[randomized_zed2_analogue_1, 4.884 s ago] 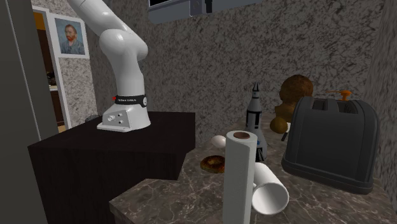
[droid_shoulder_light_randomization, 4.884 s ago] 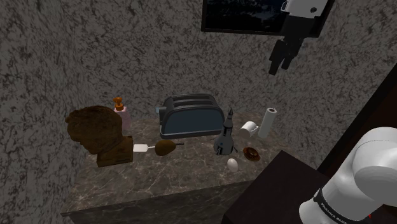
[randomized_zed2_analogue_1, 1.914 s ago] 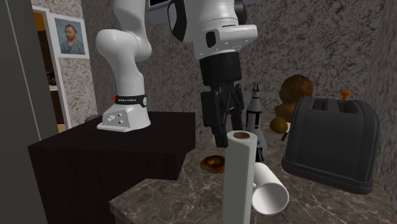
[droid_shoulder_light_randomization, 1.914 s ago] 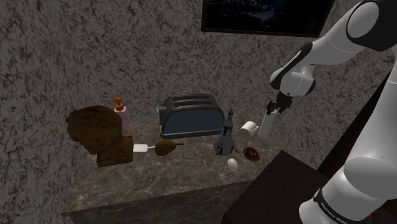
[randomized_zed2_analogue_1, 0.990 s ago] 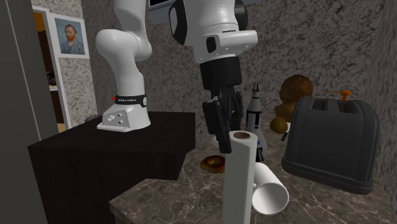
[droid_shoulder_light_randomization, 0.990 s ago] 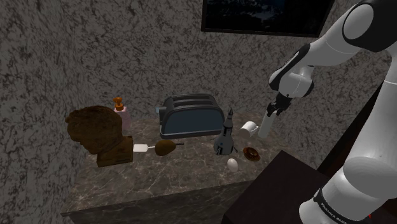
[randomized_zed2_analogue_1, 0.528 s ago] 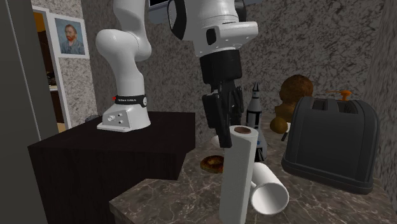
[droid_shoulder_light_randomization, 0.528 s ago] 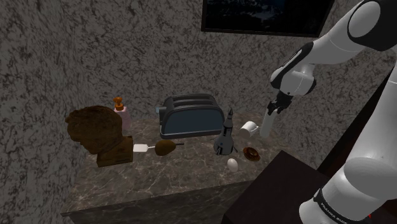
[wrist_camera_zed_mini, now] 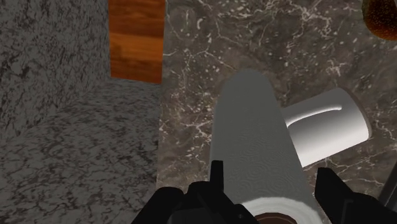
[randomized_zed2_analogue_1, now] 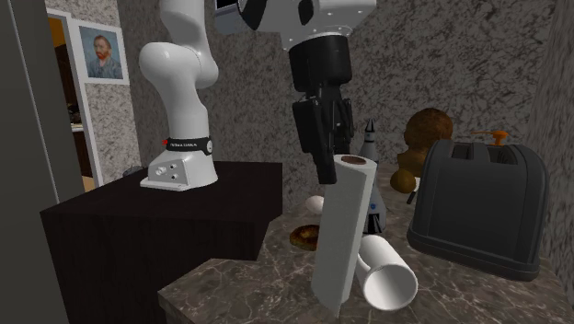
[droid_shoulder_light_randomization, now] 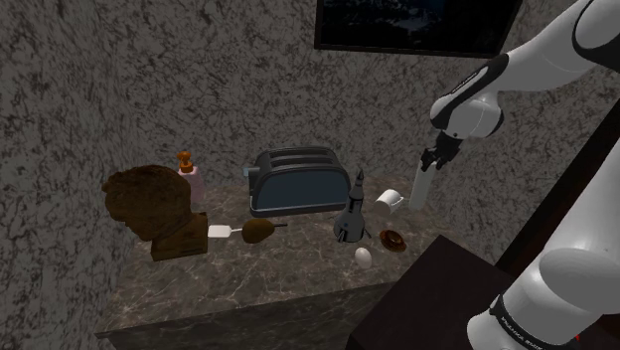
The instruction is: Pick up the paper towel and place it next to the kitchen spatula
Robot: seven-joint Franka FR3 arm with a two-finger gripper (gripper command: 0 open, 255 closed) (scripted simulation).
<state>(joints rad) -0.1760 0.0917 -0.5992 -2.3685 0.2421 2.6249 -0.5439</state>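
Gripping paper towel [wrist_camera_zed_mini: 251, 127] near its top end: gripper [wrist_camera_zed_mini: 270, 191] jaws clamped on the roll. It hangs tilted, looks just clear of counter [randomized_zed2_analogue_1: 239, 285] at the stand-side end, beside white cup [randomized_zed2_analogue_1: 391, 276]. Light, soft, squashy. Top hold prob lets it swing; mid-body grip steadier.

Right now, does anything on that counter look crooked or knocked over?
Yes, two things. The paper towel roll hangs tilted instead of standing upright, clasped at its top end by the gripper. Right beside it, a white mug lies on its side on the counter.
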